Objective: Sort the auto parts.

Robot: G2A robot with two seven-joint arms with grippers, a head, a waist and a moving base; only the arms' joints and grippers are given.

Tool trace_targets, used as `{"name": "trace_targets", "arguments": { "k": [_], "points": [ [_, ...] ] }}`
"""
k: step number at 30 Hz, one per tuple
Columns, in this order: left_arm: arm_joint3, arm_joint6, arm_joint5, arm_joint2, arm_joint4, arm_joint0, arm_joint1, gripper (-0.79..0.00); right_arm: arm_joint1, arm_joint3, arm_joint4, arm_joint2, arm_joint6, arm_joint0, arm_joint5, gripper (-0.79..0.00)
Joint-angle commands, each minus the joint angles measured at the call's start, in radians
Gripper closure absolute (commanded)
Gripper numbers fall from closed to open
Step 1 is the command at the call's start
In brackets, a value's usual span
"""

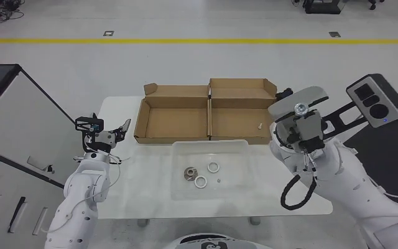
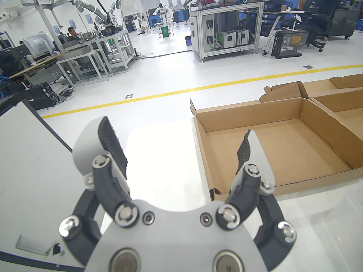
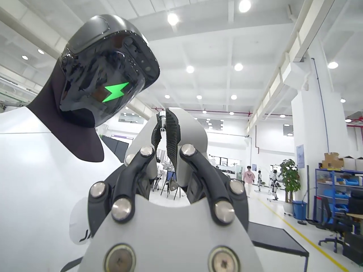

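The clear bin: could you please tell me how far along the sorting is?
Done: one small part lies in the box nearer the right arm. In hand: the right end effector is shut on a small threaded piece; the left end effector is open. Left: a metal hub and two white rings in the bin.

Top view: camera mounted high, facing down on the whole surface [image 1: 149, 187] from some distance. Left wrist view: camera seated close behind the left tool [image 2: 175, 127], low over the surface's left end, facing across the left cardboard box [image 2: 269, 148] to the hall floor [image 2: 198, 66]. Right wrist view: camera close behind the right tool [image 3: 164, 121], tilted up at the ceiling [image 3: 212, 29]. Top and left wrist views share the left cardboard box and adjoining surface.
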Motion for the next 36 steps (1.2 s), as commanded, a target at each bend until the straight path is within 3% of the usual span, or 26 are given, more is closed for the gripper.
{"name": "trace_targets", "arguments": {
  "k": [1,6,18,36],
  "points": [
    [0.000,0.000,0.000,0.000,0.000,0.000,0.000,-0.785,-0.010,0.002,-0.007,0.000,-0.010,-0.002,0.002,0.000],
    [0.000,0.000,0.000,0.000,0.000,0.000,0.000,-0.785,-0.037,0.016,-0.027,-0.010,0.001,-0.001,0.016,0.000],
    [0.000,0.000,0.000,0.000,0.000,0.000,0.000,-0.785,-0.070,0.033,-0.044,0.001,0.175,0.004,0.047,0.000],
    [0.000,0.000,0.000,0.000,0.000,0.000,0.000,-0.785,-0.099,-0.012,-0.037,0.070,0.141,-0.053,-0.010,0.000]
  ]
}}
